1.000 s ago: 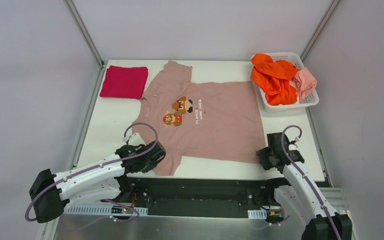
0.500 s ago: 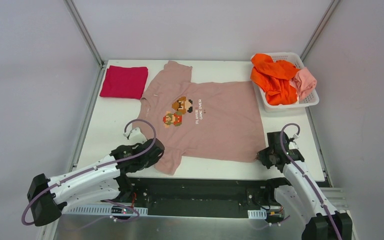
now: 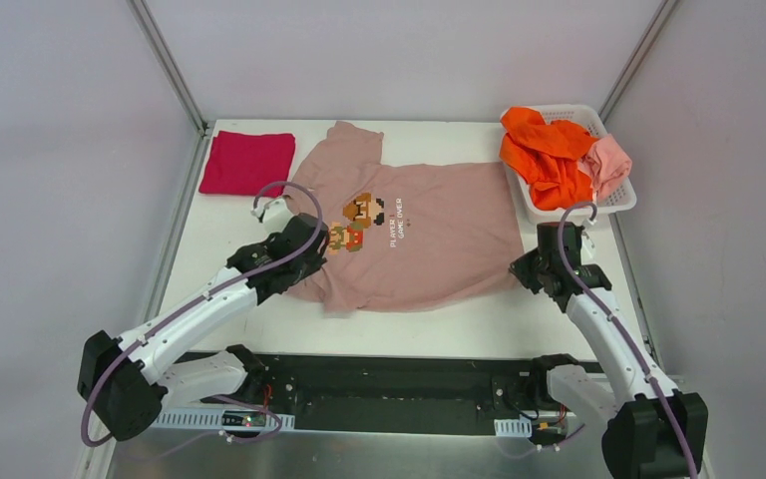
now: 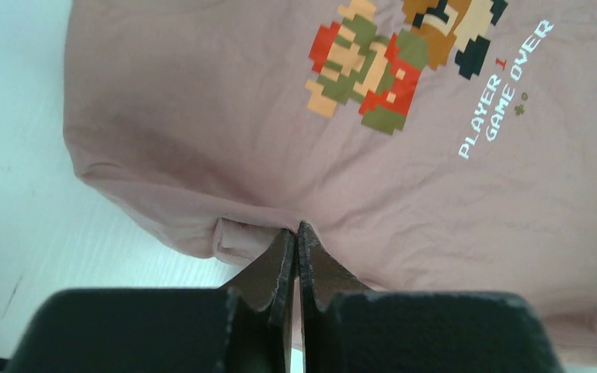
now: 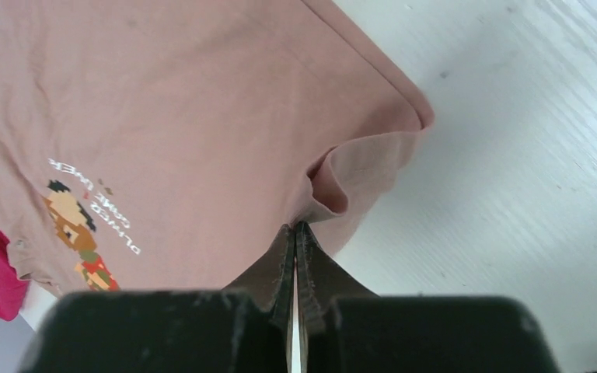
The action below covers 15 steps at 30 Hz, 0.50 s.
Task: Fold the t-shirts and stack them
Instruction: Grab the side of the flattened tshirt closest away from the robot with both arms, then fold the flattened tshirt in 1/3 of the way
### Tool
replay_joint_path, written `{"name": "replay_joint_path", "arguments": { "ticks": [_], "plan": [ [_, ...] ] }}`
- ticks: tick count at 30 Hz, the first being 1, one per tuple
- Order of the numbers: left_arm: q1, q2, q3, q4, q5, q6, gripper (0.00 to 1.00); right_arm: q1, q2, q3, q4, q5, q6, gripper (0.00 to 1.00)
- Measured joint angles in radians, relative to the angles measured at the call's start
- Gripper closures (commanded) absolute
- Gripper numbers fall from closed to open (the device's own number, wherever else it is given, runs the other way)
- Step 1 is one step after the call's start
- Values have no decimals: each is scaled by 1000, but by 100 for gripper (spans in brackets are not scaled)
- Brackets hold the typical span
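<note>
Two bunched folds of the soft, matte dusty-pink tee (image 3: pixel 439 249) lift off the white counter (image 3: pixel 214 239), left pincer (image 4: pixel 295 230) and right pincer (image 5: pixel 295 227) each clamped tight on one, both reaching in low.

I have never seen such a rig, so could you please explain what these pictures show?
The machine is two robot arms bolted at the near edge of a white table, each ending in a two-finger pincer. The wide picture looks down from above and behind them. The other two come from cameras on the wrists, so each sees its own pincer up close. On the table lies a pink t-shirt with a game print, a folded red t-shirt beside it, and a white basket holding an orange t-shirt and a salmon t-shirt. The left pincer and the right pincer are each shut on an edge of the pink t-shirt.
</note>
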<state>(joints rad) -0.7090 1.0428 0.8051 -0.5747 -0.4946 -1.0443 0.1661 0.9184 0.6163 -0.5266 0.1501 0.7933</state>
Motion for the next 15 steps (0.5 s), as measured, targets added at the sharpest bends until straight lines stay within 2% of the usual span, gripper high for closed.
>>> {"name": "replay_joint_path", "arguments": {
  "ticks": [15],
  "plan": [
    [200, 240, 191, 122, 78, 224, 100, 0, 209, 158, 149, 57, -77, 100]
  ]
}}
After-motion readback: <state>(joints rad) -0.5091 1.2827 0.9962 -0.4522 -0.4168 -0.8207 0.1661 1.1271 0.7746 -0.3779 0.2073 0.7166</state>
